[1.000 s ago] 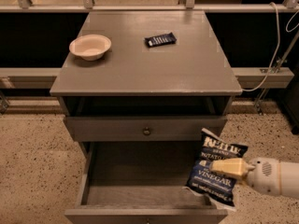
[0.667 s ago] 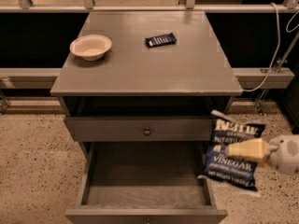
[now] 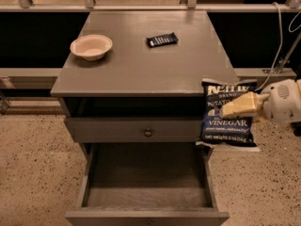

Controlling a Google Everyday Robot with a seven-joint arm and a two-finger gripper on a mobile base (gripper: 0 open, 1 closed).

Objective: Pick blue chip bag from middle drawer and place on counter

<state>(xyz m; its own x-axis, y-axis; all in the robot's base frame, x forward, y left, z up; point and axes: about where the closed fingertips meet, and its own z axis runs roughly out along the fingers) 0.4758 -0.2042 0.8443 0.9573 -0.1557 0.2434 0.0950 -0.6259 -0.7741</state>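
Clamping the bag (image 3: 226, 132) beside the counter (image 3: 141, 72), the gripper (image 3: 226, 110) should rise above the edge before swinging in over it.

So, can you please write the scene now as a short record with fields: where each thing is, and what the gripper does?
gripper: at the right, shut on the blue chip bag
blue chip bag: upright in the air, beside the right front corner of the counter
middle drawer: pulled open, bare grey floor in view
on counter: bowl at left, dark bar wrapper further back
left to do: set the bag on the counter
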